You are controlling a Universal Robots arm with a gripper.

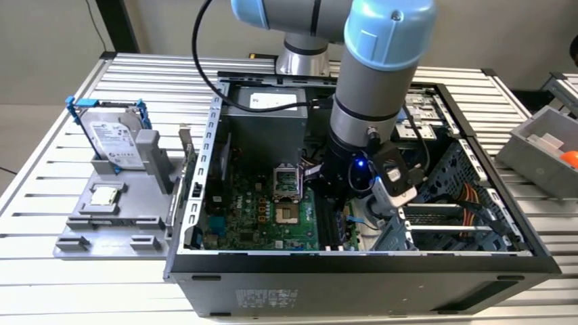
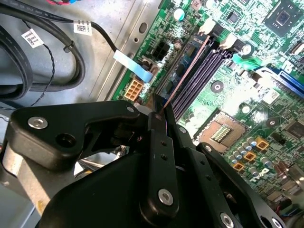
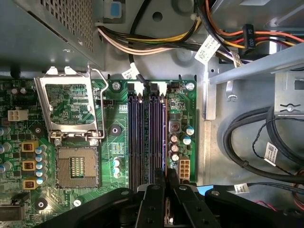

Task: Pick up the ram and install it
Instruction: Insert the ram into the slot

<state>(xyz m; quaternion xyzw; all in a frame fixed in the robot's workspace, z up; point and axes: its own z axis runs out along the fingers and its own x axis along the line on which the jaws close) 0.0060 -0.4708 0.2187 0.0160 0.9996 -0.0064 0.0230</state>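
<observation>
Exterior view: slatted metal table (image 1: 81,284) carrying an open computer case (image 1: 361,277), lying on its side. Beside the case, toward the exterior view's left, a grey holder (image 1: 113,223) with a silver hard drive (image 1: 113,139) standing in a blue frame. Beyond the case, toward the exterior view's right, a grey bin (image 1: 542,152) with something orange in it. The arm (image 1: 375,74), blue and grey, reaches down into the case; the gripper (image 1: 339,193) sits low over the green motherboard (image 1: 257,217), near the black memory slots (image 1: 329,227).

Second wrist view: gripper (image 2: 158,111) fingers drawn together on the ram (image 2: 187,71), seen edge-on as a thin strip running from the fingertips along the memory slots (image 2: 199,78). The ram lies in line with the slot nearest the case floor side, at or in it; whether fully seated, cannot tell. White slot latches (image 2: 205,27) at the far end. CPU socket (image 2: 221,133) lies beside the slots. Black cables (image 2: 47,52) coil on the bare case floor.

First wrist view: gripper (image 3: 166,178) fingers close together directly over the memory slots (image 3: 147,137); the ram (image 3: 165,137) shows as a thin edge along the slot farthest from the CPU socket (image 3: 76,166). Bundled wires (image 3: 156,42) run beyond the slots.
</observation>
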